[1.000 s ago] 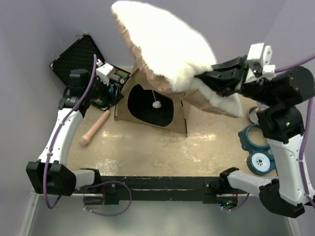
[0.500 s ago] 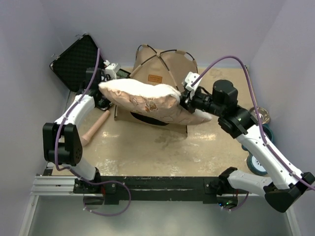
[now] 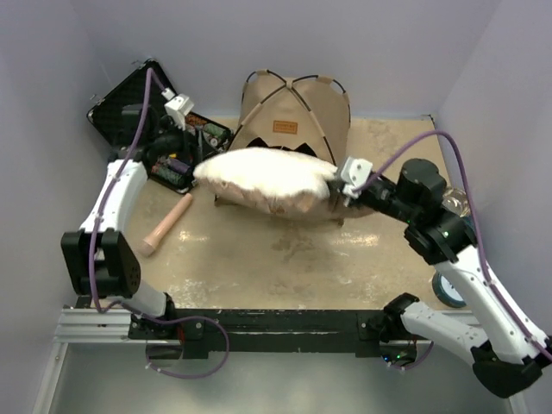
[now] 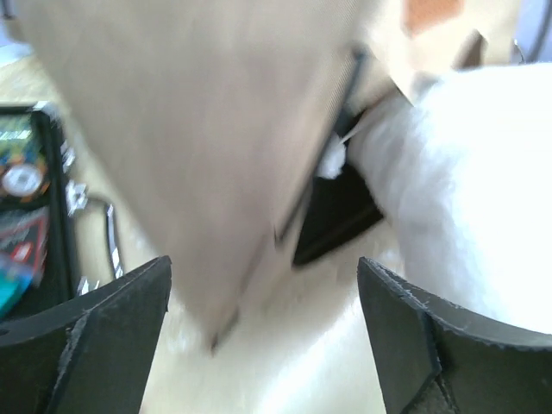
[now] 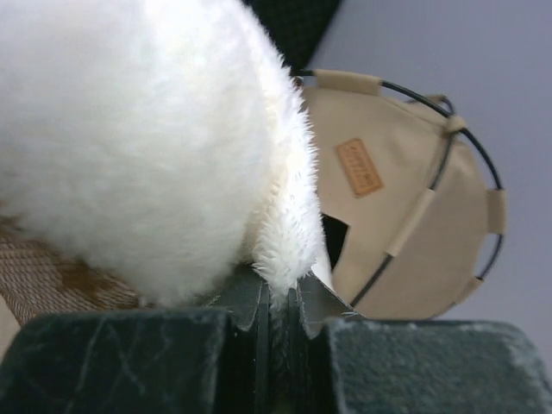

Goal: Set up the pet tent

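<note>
Desk (image 3: 285,250): the pet tent (image 3: 293,108) stands erected at far centre, against the back wall. Its two poles (image 3: 290,84) cross at the peak and the fabric looks taut.

White cushion (image 3: 263,177): held lengthwise just near of the tent and covering its front in the top view (whether it touches the tent wall, cannot tell).

Right end effector (image 5: 278,315): clenched on the fluffy seam at the cushion's right end and carrying it off the desk.

Left end effector (image 4: 263,267): released, jaws wide apart with nothing between them, at the tent's left side. Its camera looks along the tan wall toward the dark doorway.

Small items: brown patch (image 3: 285,127) high on the tent front. White pompom (image 4: 330,164) hangs at the doorway, just beside the cushion's left end.

Step in hand, as judged: the frame is up and the cushion is not yet inside.

Next move calls for: lowering the cushion to doorway height and feeding one end in first, since it looks wider than the opening. The free left end effector could steady the tent or tuck the fabric.
</note>
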Controlling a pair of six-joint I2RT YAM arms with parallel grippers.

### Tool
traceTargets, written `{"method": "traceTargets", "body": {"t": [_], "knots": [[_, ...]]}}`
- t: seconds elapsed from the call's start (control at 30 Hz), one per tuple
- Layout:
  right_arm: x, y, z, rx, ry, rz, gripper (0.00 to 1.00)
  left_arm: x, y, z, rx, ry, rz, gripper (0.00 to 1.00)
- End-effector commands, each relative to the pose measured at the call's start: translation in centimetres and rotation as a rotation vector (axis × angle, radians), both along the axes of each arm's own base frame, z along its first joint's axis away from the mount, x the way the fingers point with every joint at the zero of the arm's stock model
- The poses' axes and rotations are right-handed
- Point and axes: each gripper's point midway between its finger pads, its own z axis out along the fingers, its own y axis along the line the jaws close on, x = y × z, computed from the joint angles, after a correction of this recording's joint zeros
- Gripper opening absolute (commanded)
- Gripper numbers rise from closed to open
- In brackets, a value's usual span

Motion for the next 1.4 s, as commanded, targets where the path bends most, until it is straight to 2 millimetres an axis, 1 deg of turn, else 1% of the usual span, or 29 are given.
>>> {"method": "traceTargets", "body": {"t": [0.0, 0.07, 0.1, 0.17, 0.2, 0.23, 0.27, 0.3, 0.33, 0.37, 0.4, 0.43, 0.5, 0.53, 0.57, 0.6, 0.63, 0.67, 0.73, 0.77, 0.87, 0.9, 0.97, 1.07, 1.13, 1.17, 1.2, 1.3, 1.37], "knots": [[-9.3, 0.9, -2.7, -0.084, 0.036, 0.365, 0.0, -7.8, 2.2, 3.9, 0.035, -0.133, -0.1, 0.95], [-11.0, 0.6, -6.6, -0.158, 0.109, 0.441, 0.0, -10.2, 2.4, 2.8, 0.053, -0.101, -0.094, 0.96], [-11.7, 0.3, -9.0, -0.222, 0.119, 0.486, 0.0, -11.4, 2.3, 1.8, 0.055, -0.066, -0.093, 0.96], [-10.9, 0.7, -11.5, -0.251, 0.131, 0.483, 0.0, -13.9, 2.1, -0.7, 0.055, 0.01, -0.113, 0.95], [-10.6, 0.9, -13.6, -0.304, 0.155, 0.505, 0.02, -15.0, 1.9, -2.2, 0.051, 0.051, -0.12, 0.94], [-10.4, 1.2, -15.6, -0.357, 0.193, 0.537, 0.18, -15.8, 1.8, -3.0, 0.05, 0.069, -0.12, 0.93], [-10.7, 1.4, -17.3, -0.412, 0.23, 0.577, 0.43, -16.6, 1.6, -4.3, 0.048, 0.099, -0.125, 0.93], [-11.1, 1.4, -19.5, -0.482, 0.289, 0.616, 0.56, -16.7, 1.4, -5.1, 0.058, 0.105, -0.125, 0.94], [-11.1, 1.5, -20.6, -0.533, 0.311, 0.634, 0.67, -16.8, 1.2, -5.6, 0.082, 0.145, -0.11, 0.94], [-11.7, 1.3, -22.1, -0.591, 0.336, 0.677, 0.77, -17.3, 0.5, -6.0, 0.096, 0.16, -0.152, 0.93], [-12.0, 0.8, -23.4, -0.648, 0.356, 0.692, 0.82, -17.5, 0.3, -6.4, 0.108, 0.179, -0.165, 0.93], [-12.2, 0.3, -24.1, -0.693, 0.346, 0.707, 0.86, -18.2, -0.9, -6.8, 0.127, 0.192, -0.22, 0.93], [-11.6, -0.2, -24.7, -0.752, 0.302, 0.688, 0.91, -19.0, -1.9, -7.8, 0.192, 0.203, -0.275, 0.94], [-10.8, 0.0, -24.1, -0.742, 0.292, 0.643, 0.93, -19.3, -2.3, -8.2, 0.212, 0.195, -0.308, 0.94], [-9.8, 0.6, -23.1, -0.698, 0.301, 0.574, 0.93, -19.4, -2.6, -8.4, 0.22, 0.198, -0.319, 0.95], [-8.8, 0.7, -22.2, -0.686, 0.302, 0.519, 0.93, -19.3, -2.9, -8.6, 0.225, 0.198, -0.32, 0.95], [-8.8, 0.3, -21.7, -0.692, 0.309, 0.511, 0.93, -19.1, -3.3, -8.7, 0.226, 0.203, -0.316, 0.95], [-8.8, -0.2, -20.6, -0.687, 0.286, 0.513, 0.94, -18.7, -3.5, -8.9, 0.223, 0.21, -0.306, 0.95], [-9.0, -2.0, -19.1, -0.709, 0.214, 0.496, 0.97, -18.1, -3.8, -9.5, 0.205, 0.234, -0.293, 0.95], [-9.3, -3.1, -19.1, -0.751, 0.169, 0.493, 0.98, -17.8, -4.0, -9.9, 0.204, 0.247, -0.29, 0.96], [-10.8, -6.6, -21.3, -0.907, 0.085, 0.522, 0.99, -17.4, -4.5, -11.4, 0.19, 0.291, -0.287, 1.0], [-10.9, -7.3, -21.8, -0.939, 0.067, 0.511, 0.99, -17.4, -4.8, -11.6, 0.182, 0.298, -0.284, 1.0], [-11.2, -7.2, -22.0, -0.936, 0.036, 0.538, 0.99, -17.7, -5.2, -12.3, 0.171, 0.321, -0.29, 1.0], [-11.8, -6.4, -23.4, -0.937, 0.085, 0.628, 0.99, -18.1, -5.7, -12.6, 0.165, 0.328, -0.304, 1.0], [-11.8, -6.6, -25.4, -0.992, 0.123, 0.683, 0.98, -18.3, -6.1, -13.0, 0.173, 0.333, -0.309, 1.0], [-11.9, -7.2, -26.9, -1.04, 0.141, 0.714, 0.99, -18.5, -6.4, -13.3, 0.175, 0.332, -0.318, 1.0], [-11.9, -7.5, -27.7, -1.074, 0.143, 0.737, 0.98, -18.9, -6.7, -13.5, 0.175, 0.336, -0.327, 1.0], [-11.8, -7.1, -27.9, -1.082, 0.137, 0.779, 0.98, -19.2, -7.5, -14.6, 0.184, 0.353, -0.327, 1.0], [-11.7, -7.5, -28.3, -1.112, 0.126, 0.789, 0.94, -18.9, -7.7, -15.1, 0.174, 0.365, -0.317, 1.0]]}}
